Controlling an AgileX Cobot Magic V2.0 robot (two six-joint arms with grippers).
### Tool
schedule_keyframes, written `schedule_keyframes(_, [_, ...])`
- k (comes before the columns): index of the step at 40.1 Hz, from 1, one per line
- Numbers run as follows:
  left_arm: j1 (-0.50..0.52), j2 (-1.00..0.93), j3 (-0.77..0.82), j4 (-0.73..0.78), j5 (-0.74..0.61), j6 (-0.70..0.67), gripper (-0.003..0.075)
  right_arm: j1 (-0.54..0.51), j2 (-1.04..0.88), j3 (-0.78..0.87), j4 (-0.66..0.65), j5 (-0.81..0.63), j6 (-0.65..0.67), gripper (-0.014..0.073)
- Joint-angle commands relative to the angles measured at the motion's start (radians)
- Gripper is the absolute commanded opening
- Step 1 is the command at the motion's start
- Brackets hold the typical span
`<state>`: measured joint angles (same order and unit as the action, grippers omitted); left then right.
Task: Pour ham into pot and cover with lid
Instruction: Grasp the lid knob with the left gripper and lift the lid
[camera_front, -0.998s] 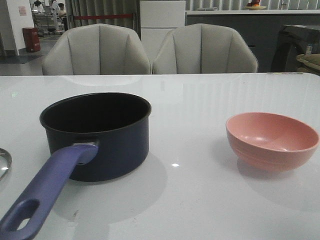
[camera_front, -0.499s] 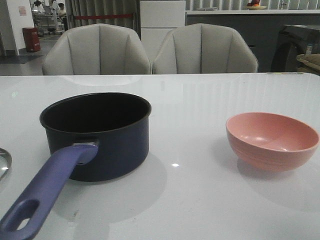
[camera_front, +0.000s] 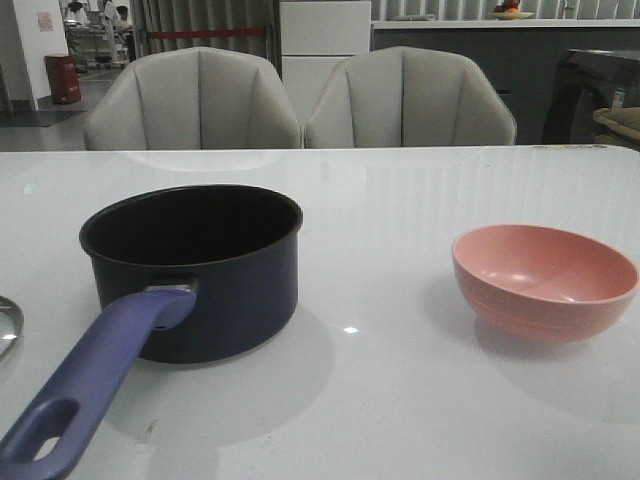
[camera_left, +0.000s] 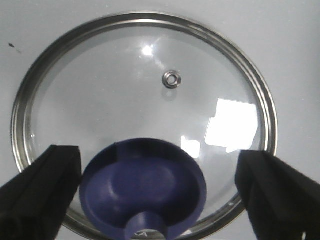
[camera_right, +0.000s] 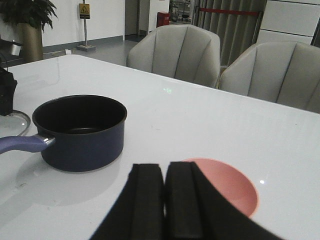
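The dark navy pot (camera_front: 192, 268) sits upright at the left centre of the front view on the white table (camera_front: 400, 400). Its long purple-blue handle (camera_front: 95, 385) is the pot's long axis: it runs from the near wall down toward the lower left corner of the frame, and the hole at its end lies at the bottom left edge. The pot's mouth is open and its inside looks dark. The pink bowl (camera_front: 545, 280) stands upright at the right centre of the front view, well apart from the pot; no ham can be made out in it from this angle. At the far left edge a sliver of the steel rim of the glass lid (camera_front: 8, 325) shows, just beside the handle.

In the left wrist view the lid (camera_left: 145, 120) lies flat on the table, knob up, with the blue-purple funnel knob (camera_left: 144, 195) in the lower middle of the frame. The left gripper (camera_left: 150, 192) has its jaws spread wide, one black finger (camera_left: 37, 192) at each lower corner, either side of the knob and not touching it.

In the right wrist view the right gripper (camera_right: 164, 205) has its fingers pressed together and holds nothing, with the pink bowl (camera_right: 235, 187) just behind them and the pot (camera_right: 80, 132) at the left.
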<state>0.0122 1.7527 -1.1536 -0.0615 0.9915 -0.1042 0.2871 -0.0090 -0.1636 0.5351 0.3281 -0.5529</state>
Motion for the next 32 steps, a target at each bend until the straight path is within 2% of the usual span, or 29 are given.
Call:
schedule_keyframes(1, [0.008,-0.034,-0.026,0.0,-0.014,-0.005,0.0651,0.002,0.01,-0.026,0.019,-0.061,-0.006,0.0157])
schedule_keyframes(10, [0.051,-0.02,-0.026,-0.008,-0.014,-0.005,0.065,0.002,0.01,-0.026,0.019,-0.061,-0.006,0.0157])
schedule_keyframes(32, [0.05,-0.01,-0.026,-0.038,-0.008,0.034,0.065,0.002,0.01,-0.026,0.019,-0.061,-0.006,0.0157])
